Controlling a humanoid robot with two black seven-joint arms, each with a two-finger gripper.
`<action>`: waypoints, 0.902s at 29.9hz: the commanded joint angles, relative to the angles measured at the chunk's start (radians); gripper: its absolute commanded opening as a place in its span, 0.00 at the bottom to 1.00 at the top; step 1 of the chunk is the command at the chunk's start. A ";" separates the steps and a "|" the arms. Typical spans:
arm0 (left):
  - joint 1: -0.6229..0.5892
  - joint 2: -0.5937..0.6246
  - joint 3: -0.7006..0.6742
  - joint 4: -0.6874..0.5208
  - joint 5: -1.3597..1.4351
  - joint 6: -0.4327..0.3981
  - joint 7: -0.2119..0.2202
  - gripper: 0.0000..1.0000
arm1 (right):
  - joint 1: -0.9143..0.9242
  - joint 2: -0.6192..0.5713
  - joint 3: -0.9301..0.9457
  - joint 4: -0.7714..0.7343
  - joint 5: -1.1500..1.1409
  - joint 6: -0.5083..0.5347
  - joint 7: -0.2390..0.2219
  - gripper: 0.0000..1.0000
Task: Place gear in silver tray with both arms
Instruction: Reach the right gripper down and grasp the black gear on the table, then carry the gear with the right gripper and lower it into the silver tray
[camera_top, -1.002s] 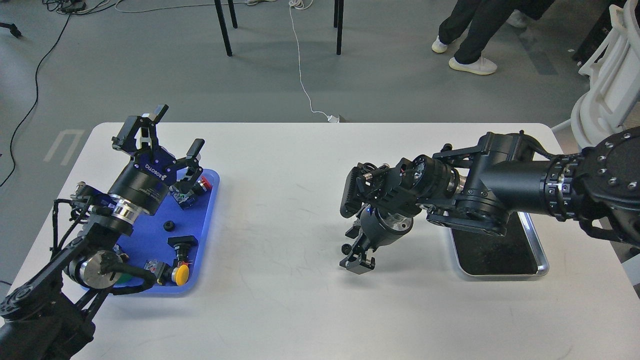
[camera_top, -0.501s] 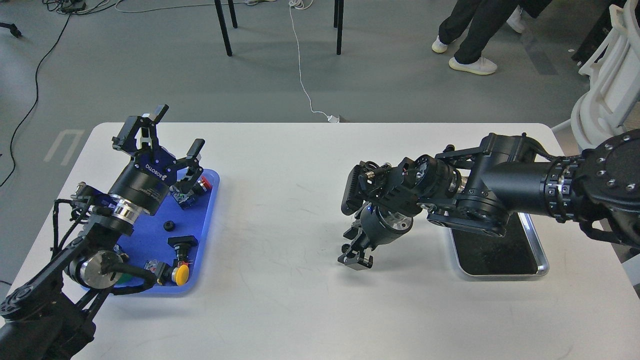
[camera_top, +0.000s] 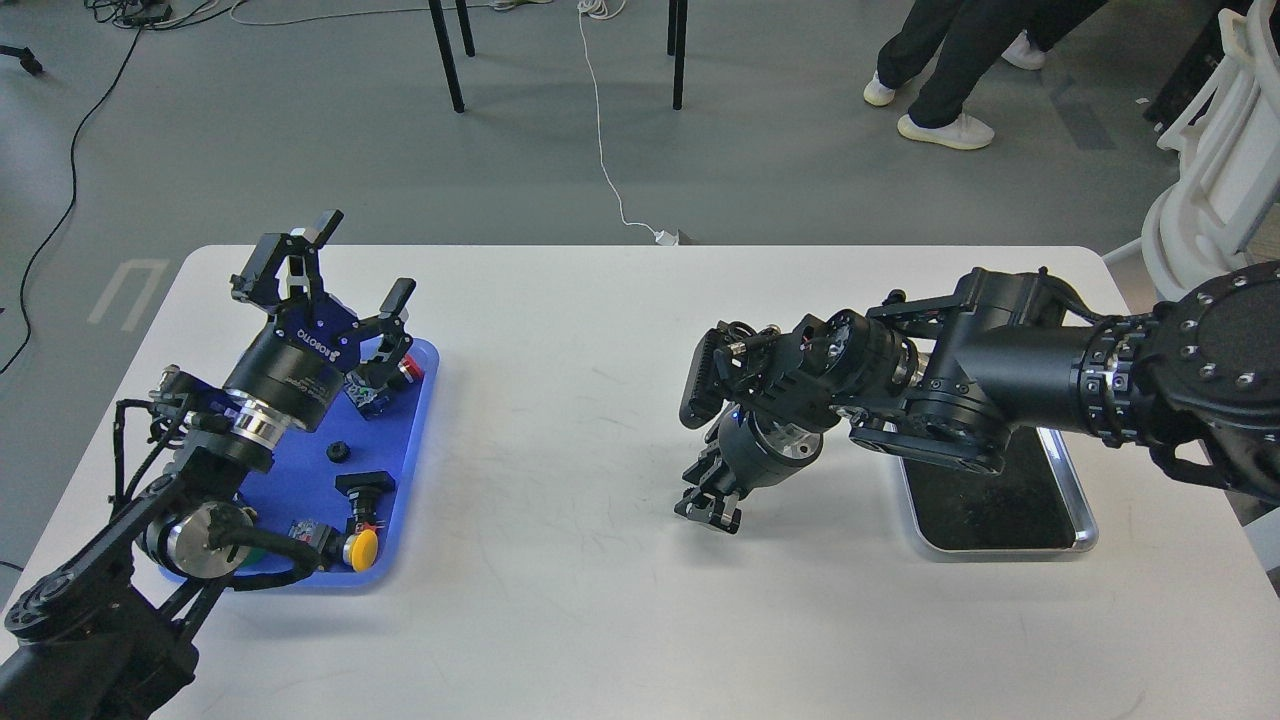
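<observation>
Left arm comes up from the lower left corner, elbow low, wrist angled up and away, and the left gripper (camera_top: 345, 268) sits high over the far end of the blue plastic tray (camera_top: 300, 480), its two black fingers spread wide apart with nothing between them. Right arm sweeps in from the right edge, thick black forearm lying across the table above the rectangular shiny silver tray (camera_top: 1085, 540), wrist bent sharply so the right gripper (camera_top: 708, 508) points down and toward the table's near-left, hovering just over the white table (camera_top: 560, 620) well left of that tray. It shows dark and end-on; whether its jaws are apart or together, cannot tell, and whether anything sits in them, cannot tell either.

The silver tray rests on the right side of the table, long axis running away from the robot, its far half hidden under the arm, dark reflective bottom showing in the near half. On the blue tray a small black gear-like ring (camera_top: 340, 452) lies flat near the middle, apart from a yellow-capped push button (camera_top: 361, 548) at the near edge and a red-capped button (camera_top: 408, 368) just beside the left gripper's lower finger
</observation>
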 joint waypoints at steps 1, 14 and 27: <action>0.000 0.001 0.000 0.000 0.000 -0.002 0.000 0.98 | -0.001 -0.001 -0.002 0.001 0.004 0.000 0.000 0.38; 0.000 -0.001 0.000 0.000 0.000 -0.002 0.002 0.98 | 0.005 -0.007 -0.004 0.005 0.030 0.003 0.000 0.12; 0.000 0.010 0.000 -0.012 0.000 0.001 0.000 0.98 | 0.146 -0.247 -0.005 0.104 0.071 0.013 0.000 0.12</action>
